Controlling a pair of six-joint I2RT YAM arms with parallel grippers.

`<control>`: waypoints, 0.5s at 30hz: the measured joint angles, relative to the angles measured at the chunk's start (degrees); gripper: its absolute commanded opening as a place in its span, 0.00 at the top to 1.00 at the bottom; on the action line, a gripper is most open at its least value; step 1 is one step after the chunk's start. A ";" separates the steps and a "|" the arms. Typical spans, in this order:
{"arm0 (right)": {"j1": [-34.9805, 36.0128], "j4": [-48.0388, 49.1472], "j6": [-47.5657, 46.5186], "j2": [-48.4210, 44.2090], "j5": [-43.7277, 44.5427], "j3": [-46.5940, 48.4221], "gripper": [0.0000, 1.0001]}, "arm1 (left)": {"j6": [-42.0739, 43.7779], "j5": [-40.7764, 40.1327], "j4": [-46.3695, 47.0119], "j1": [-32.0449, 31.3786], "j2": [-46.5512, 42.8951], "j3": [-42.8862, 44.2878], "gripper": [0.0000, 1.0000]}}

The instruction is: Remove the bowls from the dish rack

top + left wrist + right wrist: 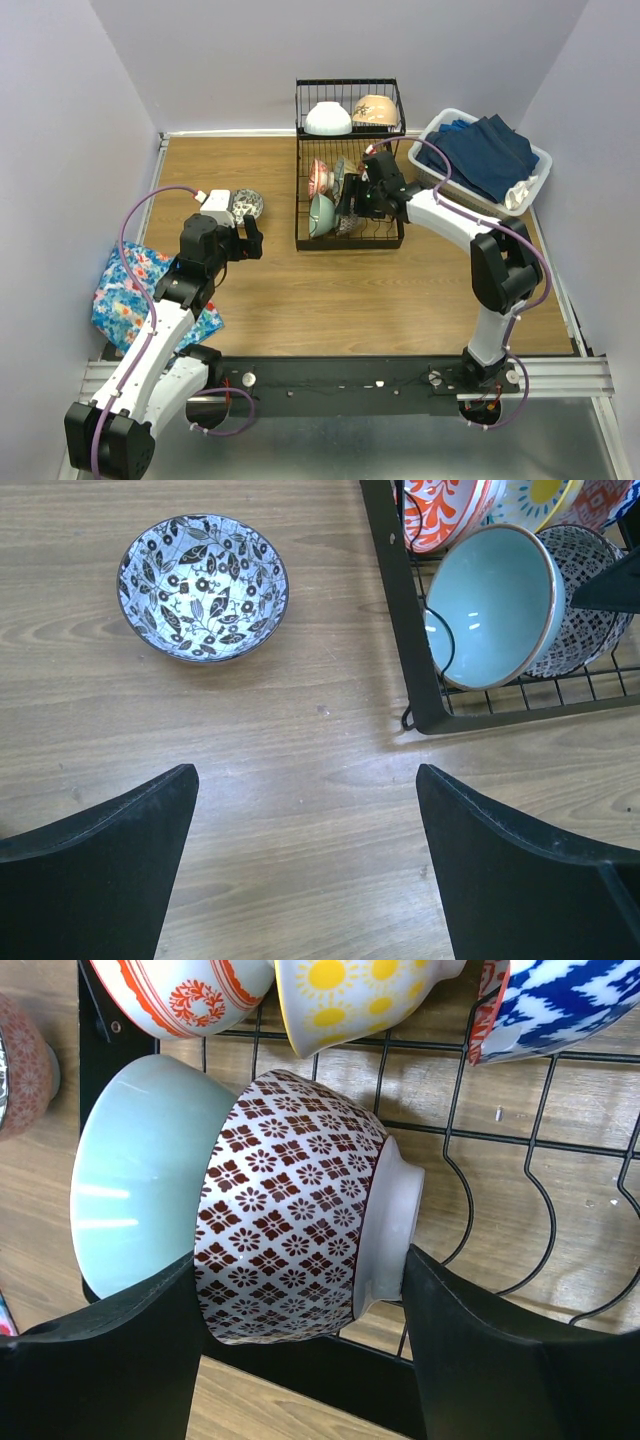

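Straddling the brown-diamond bowl (290,1160), the right tool (300,1255) is seen down in the lower tray of the dish rack (350,244). That bowl is stood on edge btwn the wires, nested into the mint bowl (140,1190). Jaws are spread wide, one finger laid on the wall near the rim, the other up against the foot. Contact looks made, but a firm clamp can't be confirmed, and the bowl is not yet lifted.

In the same tray an orange-patterned bowl (190,995), a yellow-sun bowl (350,995) and a blue-zigzag bowl (570,1000) are slotted just beyond. A white bowl (328,119) and a beige bowl (374,109) are parked on the upper shelf. One leaf-print bowl (203,588) is already set on the tabletop (270,290), left of the rack. The left tool (305,770) is hung over the wood near it, fully spread, nothing held.

Handling, as judged: glazed ceramic, so stiff, slick and brittle, w/ fair weight for its size. Rim-to-foot is prob. the best purchase here, since the foot ring gives a ledge vs. slip. Nothing is gained by a hard squeeze, so moderate force is advised. The bowl should be drawn off the mint one and raised clear of the wires, as a knock on wire or neighbour could chip it.
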 measured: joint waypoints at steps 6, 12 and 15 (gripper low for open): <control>0.68 -2.97 -0.50 0.31 0.87 2.08 0.70 | -0.02 0.00 0.00 -0.28 0.02 0.00 0.01; 2.36 -5.97 -1.01 0.48 4.92 3.91 0.76 | -0.02 0.00 0.02 -0.35 0.50 -0.02 0.01; 2.84 -6.80 -1.05 0.48 6.71 4.50 0.77 | -0.02 0.00 0.02 -0.35 0.68 -0.02 0.01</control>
